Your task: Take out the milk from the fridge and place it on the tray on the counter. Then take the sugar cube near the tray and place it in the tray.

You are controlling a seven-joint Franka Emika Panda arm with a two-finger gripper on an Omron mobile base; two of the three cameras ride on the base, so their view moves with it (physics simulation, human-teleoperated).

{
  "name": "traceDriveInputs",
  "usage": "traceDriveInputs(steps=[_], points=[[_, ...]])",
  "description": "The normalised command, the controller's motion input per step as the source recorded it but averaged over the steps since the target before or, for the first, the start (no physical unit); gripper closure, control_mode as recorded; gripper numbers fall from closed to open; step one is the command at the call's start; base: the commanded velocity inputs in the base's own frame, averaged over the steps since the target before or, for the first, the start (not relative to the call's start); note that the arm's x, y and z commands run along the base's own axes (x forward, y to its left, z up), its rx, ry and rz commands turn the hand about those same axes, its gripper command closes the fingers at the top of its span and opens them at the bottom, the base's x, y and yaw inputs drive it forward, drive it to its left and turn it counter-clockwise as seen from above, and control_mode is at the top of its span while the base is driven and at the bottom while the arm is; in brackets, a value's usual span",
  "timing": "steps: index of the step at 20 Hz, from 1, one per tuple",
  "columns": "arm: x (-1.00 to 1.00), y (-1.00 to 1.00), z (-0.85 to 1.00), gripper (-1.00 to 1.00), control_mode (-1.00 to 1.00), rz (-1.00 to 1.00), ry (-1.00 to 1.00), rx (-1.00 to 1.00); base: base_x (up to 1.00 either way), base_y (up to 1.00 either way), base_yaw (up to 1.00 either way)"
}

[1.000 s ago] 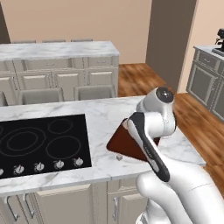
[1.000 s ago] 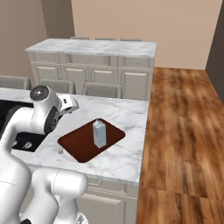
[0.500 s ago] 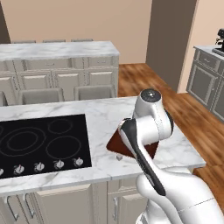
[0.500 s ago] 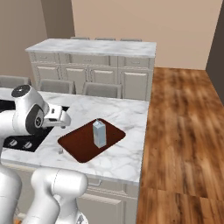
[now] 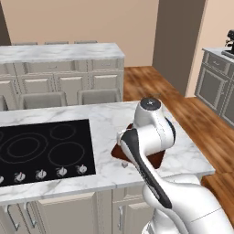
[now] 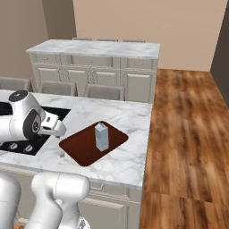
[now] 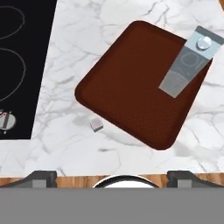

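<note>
The robot's two-finger gripper (image 7: 112, 175) hangs above the white-grey marbled island counter (image 7: 131, 13), its dark fingertips (image 7: 40, 176) spread wide at the bottom of the hand view and holding nothing. Just past the fingertips, toward 11 o'clock, the tiny white sugar cube (image 7: 96, 126) lies on the bare marble, close beside the near edge of the flat dark reddish-brown square tray (image 7: 127, 92) but not touching it. The tray spreads toward 12 and 1 o'clock. The small pale blue-white milk carton with a gabled top (image 7: 190, 61) stands upright near the middle of its right edge at 2 o'clock.

At 9 to 10 o'clock sits the black glass cooktop (image 7: 17, 65), with one round knob (image 7: 5, 120) showing at its edge.

In the right base view the carton (image 6: 101, 136) stands on the tray (image 6: 80, 145), and the cube (image 6: 61, 154) is a small speck off the tray's 8 o'clock corner. The white arm (image 6: 31, 120) reaches over the counter (image 6: 129, 116) beside them. A second marbled counter over beige cabinets (image 6: 94, 49) stands behind, at 12 o'clock
</note>
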Motion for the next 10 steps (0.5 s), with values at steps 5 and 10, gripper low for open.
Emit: traceDriveInputs(steps=[5,10], points=[[0.00,0.11,-0.44,-1.00,-1.00,0.00,0.06,0.16,0.00,0.00,0.00],[0.00,0.15,-0.34,-1.00,-1.00,0.00,0.05,0.06,0.00,0.00,0.00]])
